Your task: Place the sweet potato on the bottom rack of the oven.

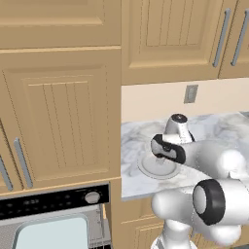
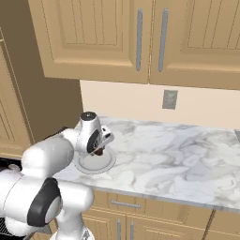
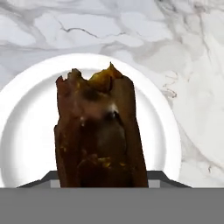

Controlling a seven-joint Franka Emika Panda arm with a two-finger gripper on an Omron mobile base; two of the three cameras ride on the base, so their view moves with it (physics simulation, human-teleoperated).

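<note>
The sweet potato [image 3: 98, 131], a lumpy dark reddish-brown piece, stands on end between the fingertips of my gripper [image 3: 104, 181], which is shut on it. Right behind it lies the round white plate [image 3: 26, 131]. In the right base view the gripper [image 2: 99, 148] points down over the plate [image 2: 108, 161] with the sweet potato [image 2: 97, 152] in its fingers, at or just above the plate; contact cannot be judged. The oven [image 1: 53, 200], with black control strip, silver knob [image 1: 91, 197] and pale glass door [image 1: 51, 233], sits low and to the left of the counter.
The plate [image 1: 146, 170] sits near the left end of the marble counter [image 2: 178, 154], next to a tall tan cabinet side [image 2: 51, 108]. Wall cabinets [image 2: 140, 37] hang above. A wall socket [image 2: 169, 99] is on the backsplash. A wire rack [image 1: 104, 233] shows beside the oven door.
</note>
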